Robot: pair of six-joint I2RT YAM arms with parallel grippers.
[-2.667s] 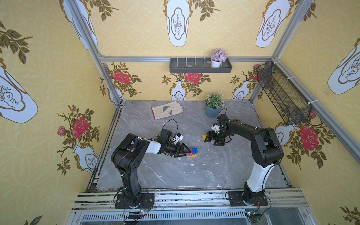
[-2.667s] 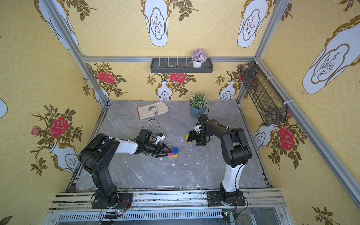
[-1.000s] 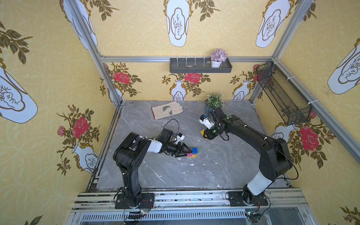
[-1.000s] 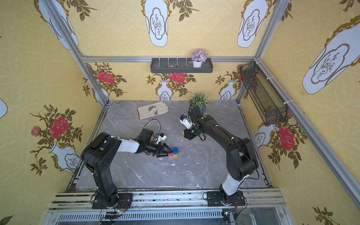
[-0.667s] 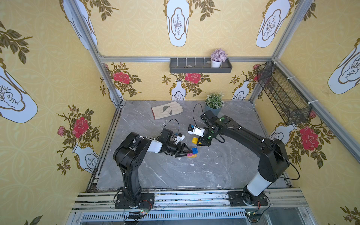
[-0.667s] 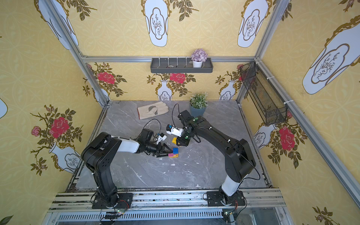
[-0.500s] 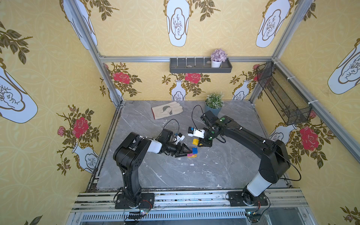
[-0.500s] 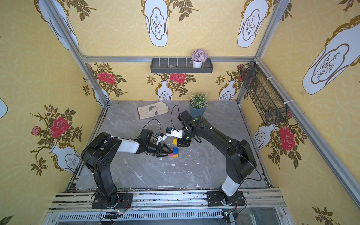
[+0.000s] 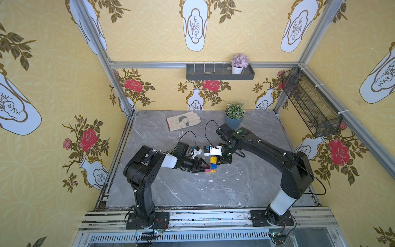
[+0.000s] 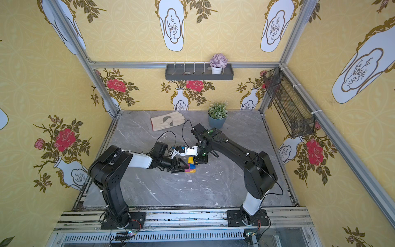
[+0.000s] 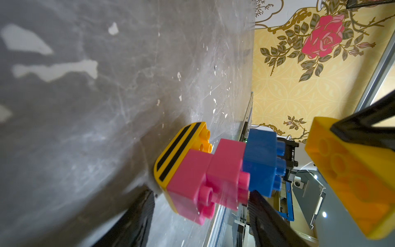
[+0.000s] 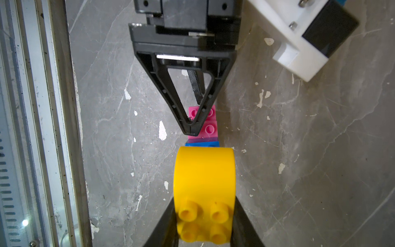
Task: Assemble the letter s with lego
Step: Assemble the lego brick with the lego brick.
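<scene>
A small lego stack (image 9: 210, 169) lies mid-table: a yellow striped brick (image 11: 177, 149), two pink bricks (image 11: 192, 175) and a blue brick (image 11: 260, 160) at its end. My left gripper (image 9: 204, 167) lies low and sideways, open around the stack at the pink bricks, with one finger (image 12: 190, 126) over their studs. My right gripper (image 12: 204, 213) is shut on a second yellow brick (image 12: 205, 177). It holds this brick (image 9: 213, 160) just above the blue brick (image 12: 202, 144), apart from it. Both top views show the two grippers meeting at the stack (image 10: 190, 169).
A work glove (image 9: 183, 123) lies at the back of the marble table, with a potted plant (image 9: 234, 116) to its right. A wire basket (image 9: 310, 107) hangs on the right wall and a shelf (image 9: 220, 73) on the back wall.
My right arm has swung from the back right toward the centre, carrying the yellow brick to just over the stack. The left arm and the stack have stayed put.
</scene>
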